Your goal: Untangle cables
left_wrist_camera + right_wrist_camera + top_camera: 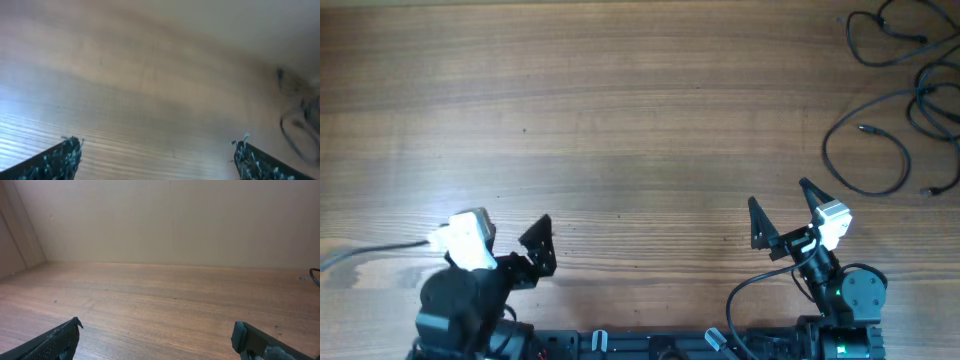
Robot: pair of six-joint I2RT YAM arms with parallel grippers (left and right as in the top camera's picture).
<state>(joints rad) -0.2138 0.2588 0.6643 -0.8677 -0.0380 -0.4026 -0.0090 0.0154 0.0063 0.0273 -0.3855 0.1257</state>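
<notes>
The cables [867, 130] are thin black cords with small plugs, lying in loose overlapping loops at the table's far right corner. They show blurred at the right edge of the left wrist view [295, 125], and a sliver shows in the right wrist view [316, 277]. My left gripper [505, 245] is open and empty near the front left, far from the cables; its fingers frame bare wood in its wrist view [157, 150]. My right gripper [783, 207] is open and empty at the front right, short of the cables, over bare wood in its wrist view [157, 335].
The wooden table [620, 110] spans the view. A thin grey wire [370, 250] runs off the left edge from the left arm's white camera block. A pale wall [165, 220] stands behind the table's far edge. The arm bases sit along the front edge.
</notes>
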